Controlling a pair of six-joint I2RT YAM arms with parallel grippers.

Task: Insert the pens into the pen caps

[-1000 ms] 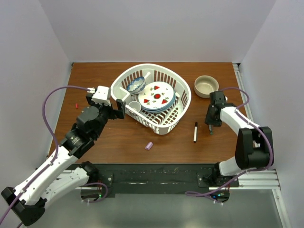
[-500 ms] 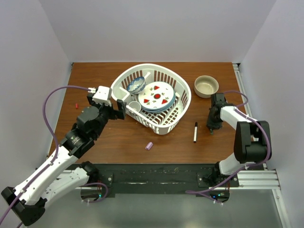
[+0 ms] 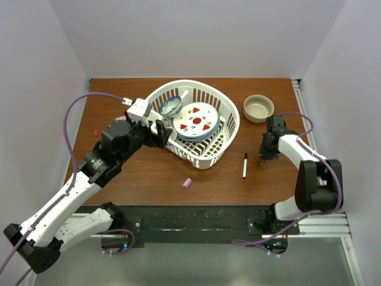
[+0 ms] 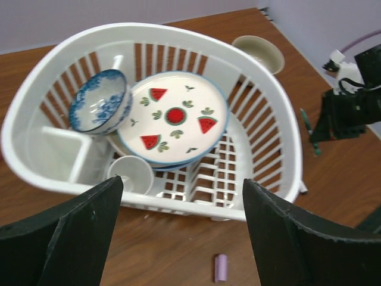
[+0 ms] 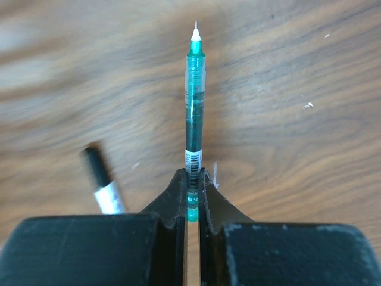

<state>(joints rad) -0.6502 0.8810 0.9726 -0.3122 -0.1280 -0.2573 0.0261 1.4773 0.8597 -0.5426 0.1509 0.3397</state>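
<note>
Though overhead shows little, right claw (image 5: 191, 180) grips green pen (image 5: 194, 107); left claw (image 4: 181, 185) gapes wide.

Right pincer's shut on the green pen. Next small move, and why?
Probably a short, straight lift. The right pincer grips the green pen by its rear end, bare tip pointing away, low along the table. A white-barrelled pen lies close beside it, so a sideways sweep could knock that. No cap is near: the lilac cap lies well off, and the left pincer is open, holding nothing.
</note>
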